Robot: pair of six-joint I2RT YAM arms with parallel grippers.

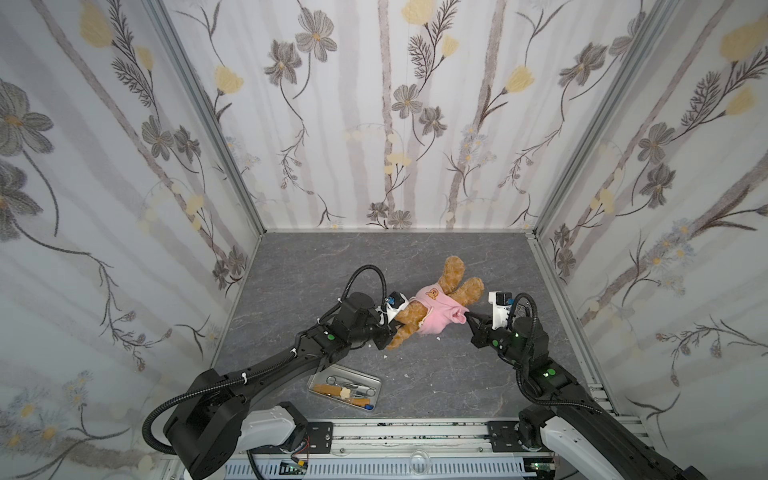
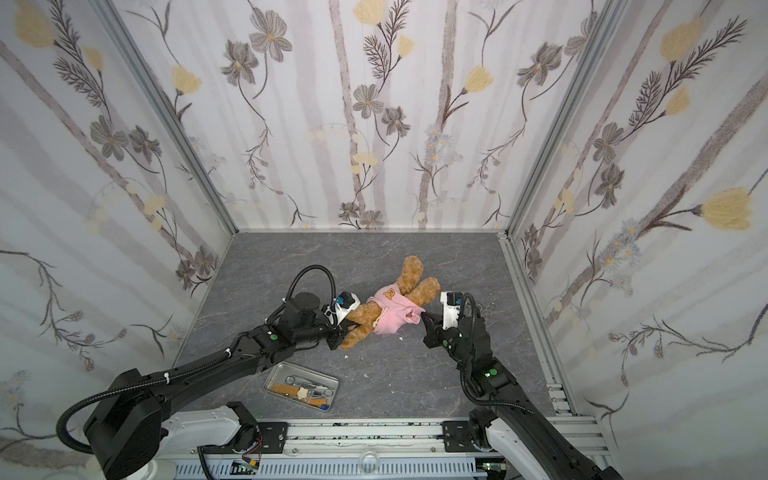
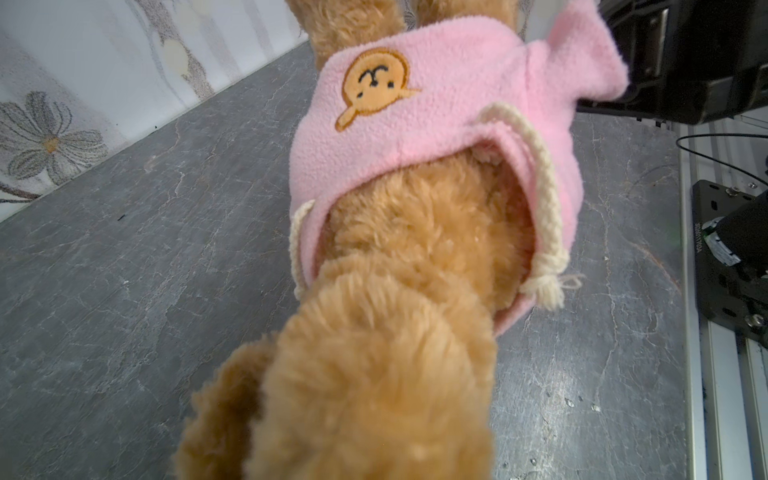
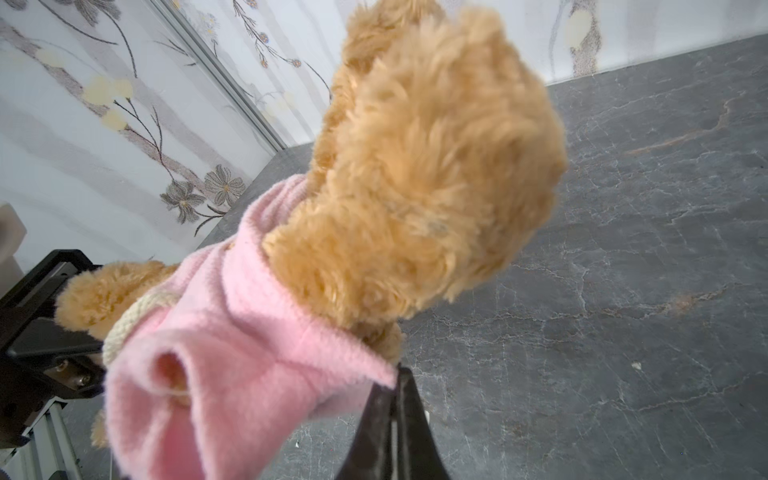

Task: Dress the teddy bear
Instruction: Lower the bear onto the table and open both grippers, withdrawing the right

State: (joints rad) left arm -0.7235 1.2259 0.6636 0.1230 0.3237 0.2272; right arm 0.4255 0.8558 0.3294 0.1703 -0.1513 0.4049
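The teddy bear (image 1: 453,272) (image 2: 411,272) is held up above the grey table with its two legs pointing to the back wall. A pink shirt (image 1: 436,316) (image 2: 390,316) with a bear-face print covers its torso. My left gripper (image 1: 390,328) (image 2: 338,332) is shut on the bear's furry end; in the left wrist view the fur (image 3: 386,374) hides the jaws, with the shirt (image 3: 436,124) beyond. My right gripper (image 1: 467,314) (image 2: 423,316) (image 4: 397,370) has its jaws nearly together, pinching the shirt's hem (image 4: 232,353), which is drawn to a point below a leg (image 4: 436,166).
A metal tray (image 1: 357,372) (image 2: 309,370) with scissors and small tools sits near the front, between the arms. White scraps (image 1: 437,338) lie on the table. Flowered walls close three sides, and a metal rail (image 1: 415,432) runs along the front.
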